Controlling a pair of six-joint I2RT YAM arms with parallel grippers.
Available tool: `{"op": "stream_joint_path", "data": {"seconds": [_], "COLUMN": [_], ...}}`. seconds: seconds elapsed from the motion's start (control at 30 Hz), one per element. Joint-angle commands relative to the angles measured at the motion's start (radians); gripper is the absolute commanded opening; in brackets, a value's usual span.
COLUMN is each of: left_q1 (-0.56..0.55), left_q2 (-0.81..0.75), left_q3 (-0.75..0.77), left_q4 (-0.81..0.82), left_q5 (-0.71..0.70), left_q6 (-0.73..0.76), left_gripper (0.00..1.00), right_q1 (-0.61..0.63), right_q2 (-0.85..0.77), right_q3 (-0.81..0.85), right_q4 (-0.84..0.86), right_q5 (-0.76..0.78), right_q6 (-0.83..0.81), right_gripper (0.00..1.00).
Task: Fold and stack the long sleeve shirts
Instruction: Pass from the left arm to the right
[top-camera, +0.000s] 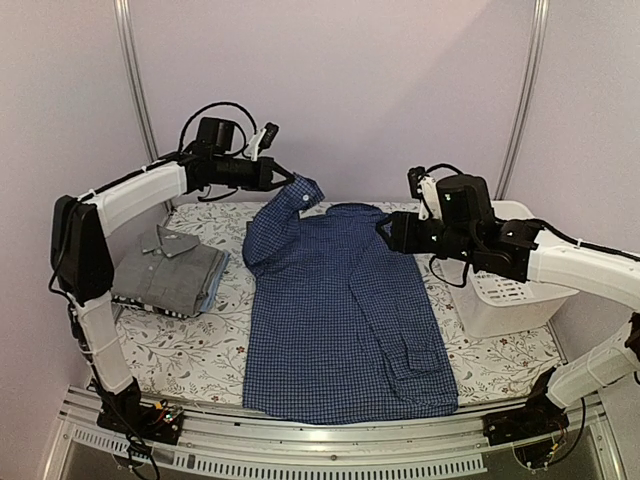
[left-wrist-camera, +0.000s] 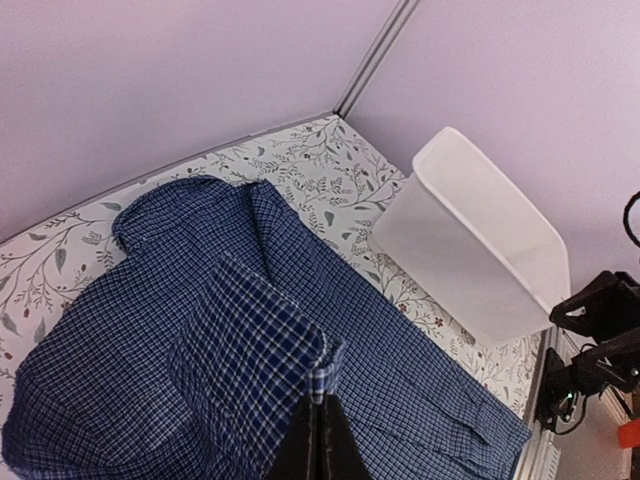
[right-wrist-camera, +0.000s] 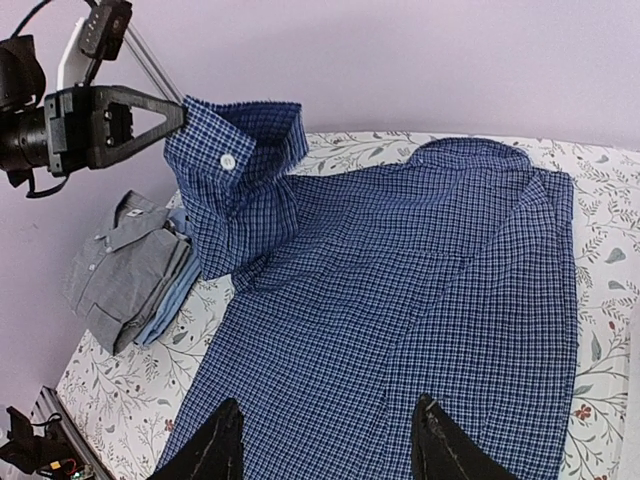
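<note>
- A folded shirt stack (top-camera: 168, 272), grey on top, is lying at the bench's (top-camera: 190, 350) left end.
- The left fingers (top-camera: 288, 180) are pinching the sleeve cuff (top-camera: 305, 192) of the dark blue check shirt (top-camera: 345, 320), holding it raised.
- That shirt is lying spread across mid-bench.
- The right fingers (top-camera: 384, 228) are hovering part-spread over its shoulder, gripping nothing.
- A white basket (top-camera: 510, 290) is sitting far right.

Plain lilac walls (top-camera: 350, 90), floral tabletop (top-camera: 190, 350)
</note>
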Motion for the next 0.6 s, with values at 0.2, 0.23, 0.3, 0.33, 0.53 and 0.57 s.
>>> {"op": "stream_joint_path", "data": {"seconds": [0.2, 0.23, 0.3, 0.33, 0.53, 0.57], "left_q1": [-0.077, -0.087, -0.111, -0.129, -0.245, -0.261], "left_q2": [-0.116, -0.126, -0.151, -0.167, -0.261, -0.282], "left_q3": [-0.256, -0.279, -0.337, -0.372, -0.573, -0.624], "left_q4": [0.113, 0.125, 0.163, 0.184, 0.284, 0.298], "left_q5": [0.136, 0.128, 0.123, 0.109, 0.001, -0.029], "left_q6": [-0.048, -0.057, -0.08, -0.091, -0.149, -0.163], "left_gripper": [0.0, 0.0, 0.0, 0.0, 0.0, 0.0], "right_q1": [0.043, 0.044, 0.045, 0.045, 0.059, 0.069], "right_q2": [0.009, 0.019, 0.046, 0.055, 0.077, 0.082], "right_q3": [-0.001, 0.008, 0.019, 0.016, -0.022, -0.027], "right_q4": [0.136, 0.135, 0.129, 0.13, 0.133, 0.127], "right_q5": [-0.129, -0.126, -0.133, -0.134, -0.129, -0.117], "right_q6": [-0.123, -0.119, -0.092, -0.081, -0.024, -0.02], "right_gripper": [0.58, 0.58, 0.58, 0.58, 0.58, 0.58]}}
